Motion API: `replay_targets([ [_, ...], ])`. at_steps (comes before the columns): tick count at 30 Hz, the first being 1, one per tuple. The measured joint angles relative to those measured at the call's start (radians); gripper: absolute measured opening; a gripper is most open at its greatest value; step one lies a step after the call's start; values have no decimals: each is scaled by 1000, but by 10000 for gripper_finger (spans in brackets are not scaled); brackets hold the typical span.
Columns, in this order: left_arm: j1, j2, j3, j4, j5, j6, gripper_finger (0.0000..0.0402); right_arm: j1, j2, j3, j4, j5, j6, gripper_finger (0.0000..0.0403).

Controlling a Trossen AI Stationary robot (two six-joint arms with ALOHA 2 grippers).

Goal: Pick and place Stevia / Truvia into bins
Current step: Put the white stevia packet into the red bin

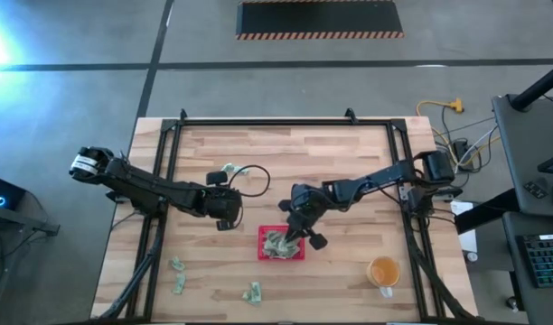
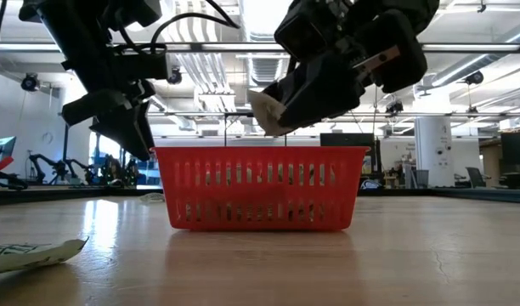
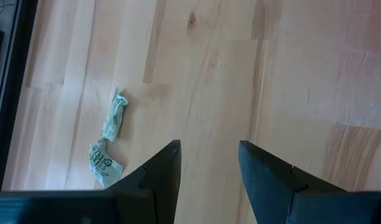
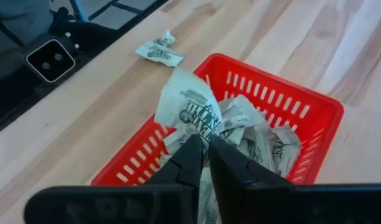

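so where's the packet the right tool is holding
In the right wrist view the sachet is pinched in the right tool, directly above the red tray near the table's middle.

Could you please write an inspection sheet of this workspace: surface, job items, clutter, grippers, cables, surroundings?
Surface: wooden table, black frame along its edges.
Job's things: red tray holding several sachets; loose sachets on the table.
Clutter: orange cup near the right front corner.
Grippers: right gripper above the tray, pinching one sachet; left gripper open over bare wood, empty, with a sachet nearby.
Cables: thin black cable looping by the left arm; yellow cable and dark cables off the table's right side.
Surroundings: grey floor, striped mat, desk with keyboard at right.
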Motion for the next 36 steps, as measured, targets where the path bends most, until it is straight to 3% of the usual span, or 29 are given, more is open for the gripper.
replay_targets([
  [11,0,0,-2,-13,-19,-5,144,-3,-6,5,-29,0,-6,129],
  [14,-1,0,-2,-87,-138,-46,143,-17,-37,9,-99,4,-20,142],
  [17,8,0,-2,-174,-293,-99,143,-27,-75,29,-196,84,-8,146],
  [20,50,0,-3,-197,-316,-97,143,-27,-104,41,-264,165,2,143],
  [23,132,-1,-3,-176,-269,-22,143,-27,-118,39,-278,178,3,138],
  [31,446,-6,-32,28,94,299,143,-27,-123,30,-323,180,3,125],
  [36,629,-5,-35,55,226,391,143,-27,-123,29,-349,180,12,120],
])
